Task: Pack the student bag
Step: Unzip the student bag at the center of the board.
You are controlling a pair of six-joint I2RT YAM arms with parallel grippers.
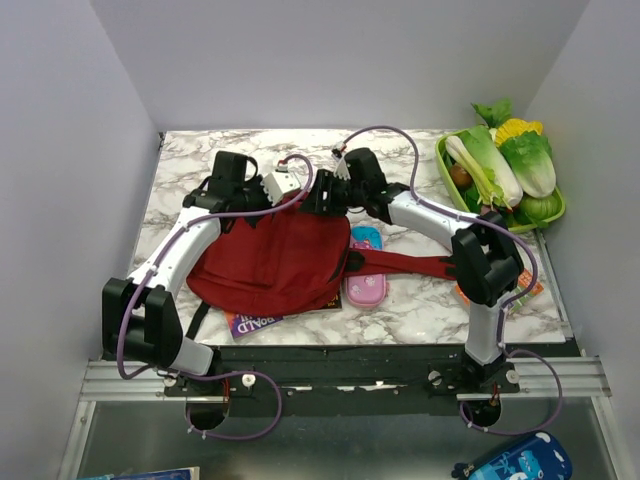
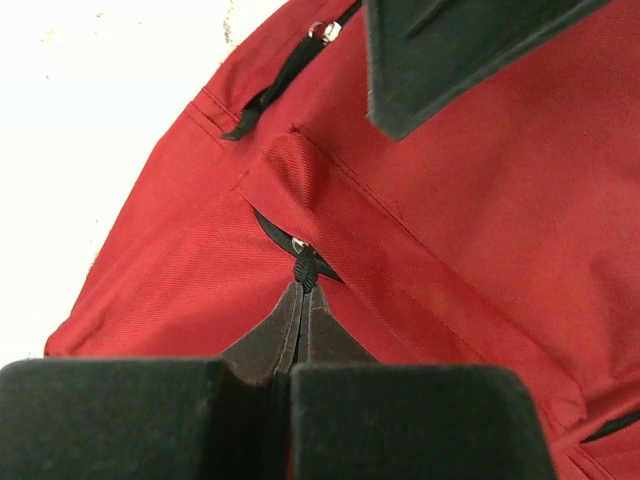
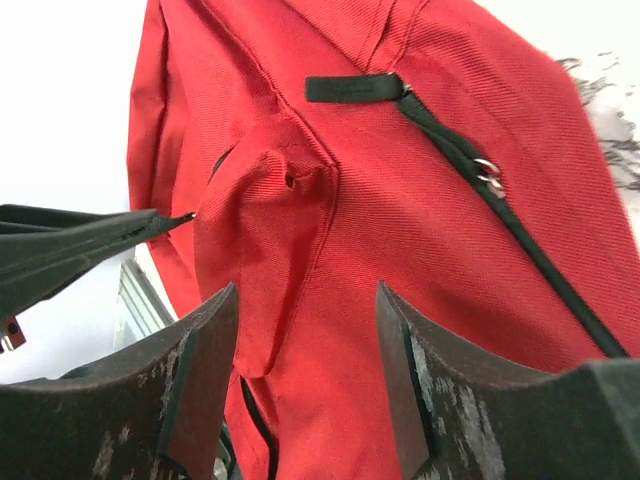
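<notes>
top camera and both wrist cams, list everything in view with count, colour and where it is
student bag: one, dark red, lying flat at the table's centre
zipper pulls: two, black, on the bag
pencil case: one, pink, right of the bag, under its strap
book: one, purple cover, sticking out under the bag's near edge
flat item: one, orange, mostly hidden under the right arm
tray: one, green, far right corner
vegetables: several, green, white and yellow, in the tray
blue case: one, below the table's near edge, right side
table: one, white marble
left gripper: shut on one zipper pull
right gripper: open, nothing between its fingers
</notes>
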